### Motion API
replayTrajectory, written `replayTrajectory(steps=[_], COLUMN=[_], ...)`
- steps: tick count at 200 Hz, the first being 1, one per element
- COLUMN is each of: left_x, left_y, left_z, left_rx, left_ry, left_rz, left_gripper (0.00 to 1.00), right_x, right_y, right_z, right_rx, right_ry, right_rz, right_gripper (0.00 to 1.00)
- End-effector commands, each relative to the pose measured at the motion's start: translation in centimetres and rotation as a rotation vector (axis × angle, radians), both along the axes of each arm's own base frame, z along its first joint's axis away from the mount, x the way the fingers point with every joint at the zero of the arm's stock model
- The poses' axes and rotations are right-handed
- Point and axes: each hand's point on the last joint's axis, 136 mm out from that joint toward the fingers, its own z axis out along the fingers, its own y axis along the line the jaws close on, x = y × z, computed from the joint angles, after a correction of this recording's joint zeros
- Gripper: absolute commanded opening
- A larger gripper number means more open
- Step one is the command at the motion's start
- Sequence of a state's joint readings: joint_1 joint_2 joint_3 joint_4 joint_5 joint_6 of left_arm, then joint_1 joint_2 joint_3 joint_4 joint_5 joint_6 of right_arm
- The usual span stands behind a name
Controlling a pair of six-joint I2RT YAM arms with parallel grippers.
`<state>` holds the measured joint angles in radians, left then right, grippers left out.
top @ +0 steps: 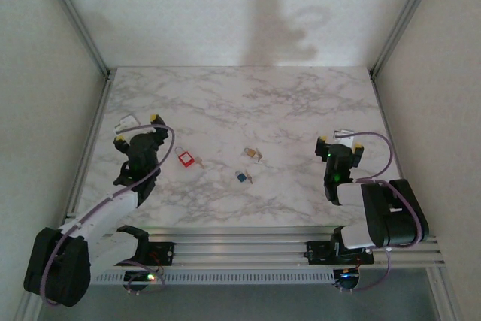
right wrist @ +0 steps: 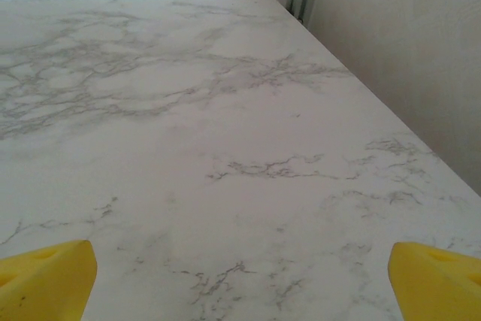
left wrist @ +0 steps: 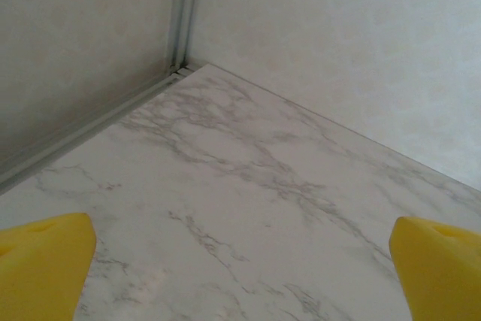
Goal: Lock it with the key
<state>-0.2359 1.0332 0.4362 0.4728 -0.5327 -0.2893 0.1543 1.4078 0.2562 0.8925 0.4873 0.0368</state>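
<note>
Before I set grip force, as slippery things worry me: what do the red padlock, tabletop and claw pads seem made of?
Red padlock: solid red body, perhaps plastic or painted; too small to tell. Tabletop: white with grey veins, smooth, marble or marble-print laminate. Claw pads: matte yellow, blunt-edged, probably rubber or foam.

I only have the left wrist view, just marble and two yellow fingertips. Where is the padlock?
Observer: The red padlock lies on the marble table, to the right of the left pincer and closer to the near edge than its tips.
Operator: Is there anything else to pick up?
Observer: Two smaller pieces lie mid-table, a brass-coloured one and a blue one, apart. They are too small to tell key from lock.
Operator: And the right arm?
Observer: The right pincer is open over bare marble near the right edge, holding nothing.
</note>
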Motion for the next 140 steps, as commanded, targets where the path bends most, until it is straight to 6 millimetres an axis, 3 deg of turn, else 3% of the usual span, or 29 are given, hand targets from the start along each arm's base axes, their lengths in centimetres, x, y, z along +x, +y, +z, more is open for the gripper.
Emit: replayTrajectory(steps=[1, 29, 51, 90, 122, 140], left_x=[0.3, 0.6, 0.5, 0.4, 0.6, 0.6], left_y=[0.4, 1.5, 2.5, 3.3, 3.8, 3.7], left_z=[-0.9, -1.7, -2.5, -3.2, -4.2, -4.5], left_rx=[-0.009, 0.022, 0.022, 0.050, 0.083, 0.105], left_ry=[0.011, 0.033, 0.037, 0.015, 0.025, -0.001], left_rz=[-0.019, -0.003, 0.021, 0.016, 0.000, -0.032], left_gripper=[0.99, 0.99, 1.00, 1.00, 1.00, 1.00], right_x=[1.0, 0.1, 0.9, 1.6, 3.4, 3.7], right_y=[0.2, -0.3, 0.6, 1.7, 3.5, 3.2], right_z=[2.0, 2.7, 2.5, 1.0, -0.6, -0.9], right_rx=[0.046, 0.050, 0.051, 0.058, 0.033, 0.056], right_ry=[-0.085, -0.091, -0.076, -0.071, -0.004, 0.025], right_rz=[0.011, -0.006, 0.052, 0.113, 0.204, 0.198], right_gripper=[0.99, 0.99, 0.99, 0.99, 0.99, 0.99])
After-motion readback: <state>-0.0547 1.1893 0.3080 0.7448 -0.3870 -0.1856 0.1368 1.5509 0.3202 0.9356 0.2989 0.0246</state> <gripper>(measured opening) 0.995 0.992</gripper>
